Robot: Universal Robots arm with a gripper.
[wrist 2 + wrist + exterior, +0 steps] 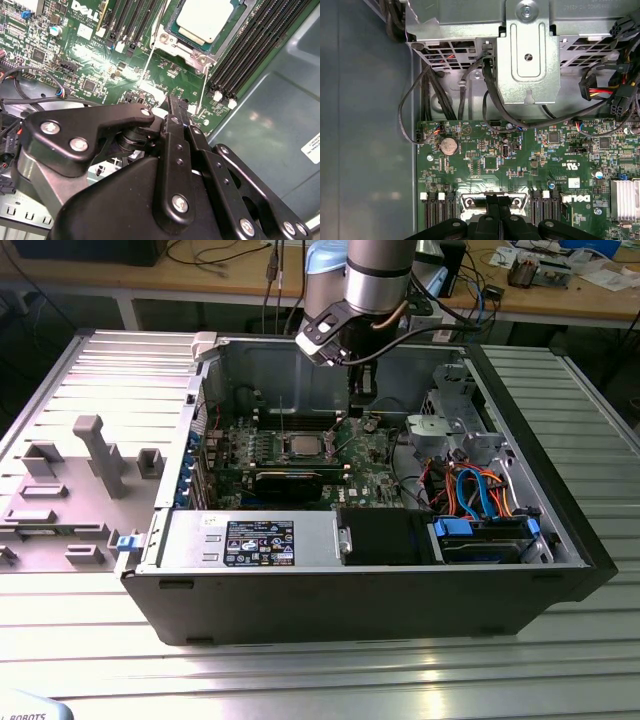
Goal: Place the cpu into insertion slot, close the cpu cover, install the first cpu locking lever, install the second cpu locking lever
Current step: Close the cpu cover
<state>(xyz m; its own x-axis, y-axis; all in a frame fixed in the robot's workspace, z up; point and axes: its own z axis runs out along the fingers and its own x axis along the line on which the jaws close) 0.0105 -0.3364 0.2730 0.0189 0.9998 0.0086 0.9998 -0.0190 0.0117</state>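
Inside the open case, on the green board, the cpu sits in the slot. Its pale silver top faces up. In the second wrist view the cpu lies flat, and the cover lies around it like a thin frame. The slot shows its shiny rim at one corner, with a screw in it. Two thin pale rods run from the slot's corners out over the board. I cannot tell if they are hooked down.

The arm reaches down into the case from above. The pincer hangs over the board near the cpu, on the exterior view's right of it and a bit further back. It holds nothing. In both wrist views its two black fingers are pressed tight together, so the pincer is pinched to a narrow tip. That tip points at the board just beside the slot — whether it touches, I cannot tell.

In the first wrist view the pincer is in front of the slot, with long black slots on each side. Past them lie a round battery, black cables and a grey metal cage. A grey finned block stands on the board.

The case stands on a table of metal slats — grey blocks stand on it at the exterior view's left.
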